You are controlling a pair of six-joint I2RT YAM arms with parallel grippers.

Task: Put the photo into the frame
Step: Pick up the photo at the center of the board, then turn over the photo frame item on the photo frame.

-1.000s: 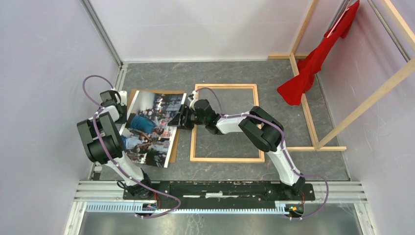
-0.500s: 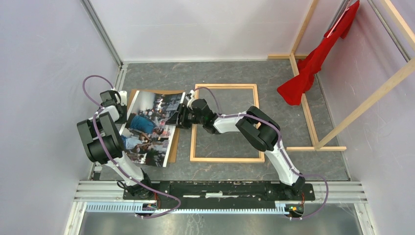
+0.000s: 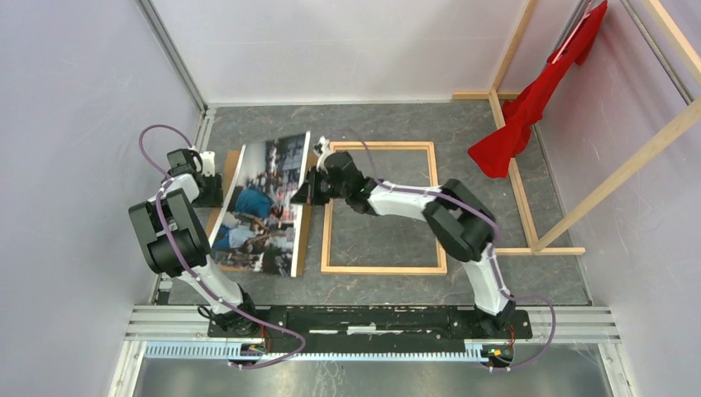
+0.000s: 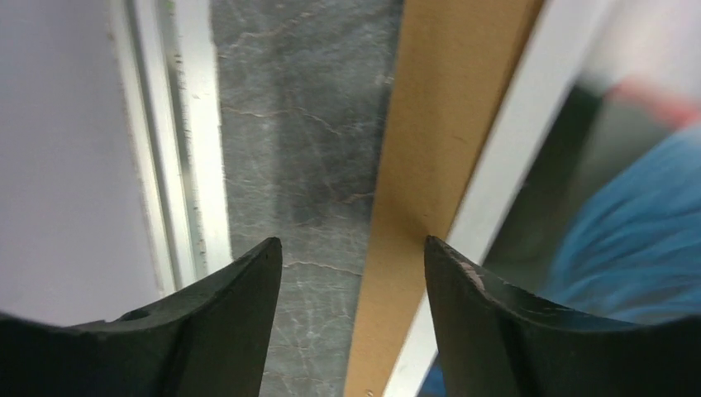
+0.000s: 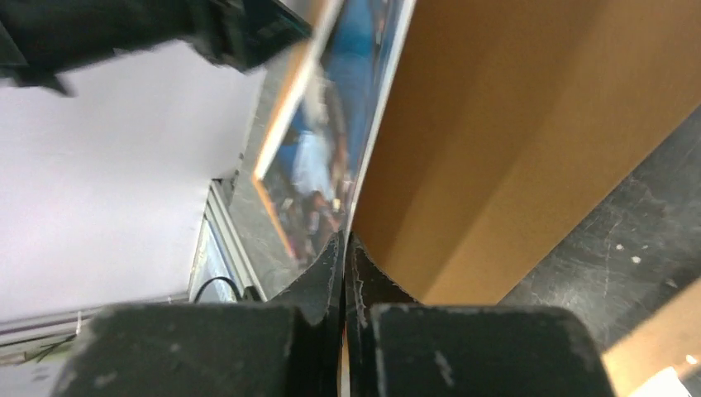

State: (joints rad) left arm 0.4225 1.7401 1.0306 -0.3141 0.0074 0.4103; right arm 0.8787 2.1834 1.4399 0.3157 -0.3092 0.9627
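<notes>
The photo (image 3: 263,207), a dark colourful print, lies at the left on a brown backing board (image 3: 216,208), with its right edge lifted. My right gripper (image 3: 304,192) is shut on that raised edge. In the right wrist view the jaws (image 5: 343,241) meet on the photo (image 5: 335,124), and the board (image 5: 512,124) shows brown beside them. The frame (image 3: 380,269), thin light wood, lies flat just right of the photo. My left gripper (image 3: 203,187) stands open at the board's left edge. Between its fingers (image 4: 353,248) are grey table and the board (image 4: 430,165). The photo's white margin (image 4: 512,190) is just to the right.
A red cloth (image 3: 517,107) hangs from a wooden rack (image 3: 529,207) at the right, its base beams lying beside the frame. White walls close in on the left and back. A metal rail (image 4: 186,165) runs along the left wall.
My left gripper has opened and let go of the photo's left edge. My right gripper has shut on the right edge and lifted it, so the print now tilts up.
</notes>
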